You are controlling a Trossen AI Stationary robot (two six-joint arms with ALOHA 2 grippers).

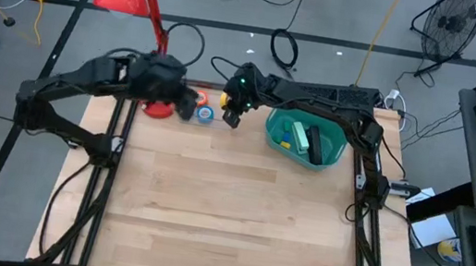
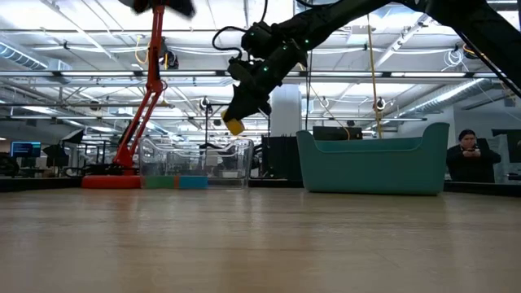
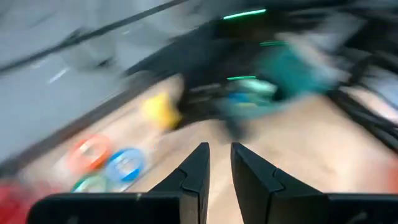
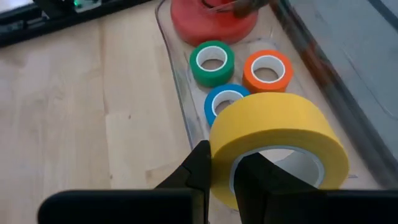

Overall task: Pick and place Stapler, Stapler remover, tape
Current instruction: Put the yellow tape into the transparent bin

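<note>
My right gripper (image 4: 219, 168) pinches the wall of one broad yellow tape roll (image 4: 278, 140), lifted above the clear tray (image 4: 177, 93). Three smaller rolls lie there: green (image 4: 212, 61), orange (image 4: 267, 70), blue (image 4: 225, 103). My left gripper (image 3: 219, 163) hovers nearby, nearly closed, empty.

No readable text, label, brand, number or sign anywhere

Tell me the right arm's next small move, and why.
Probably carry the yellow tape roll sideways toward the teal bin. The right gripper is shut on the roll's wall, lifted above the clear tray where the other three rolls lie.
</note>
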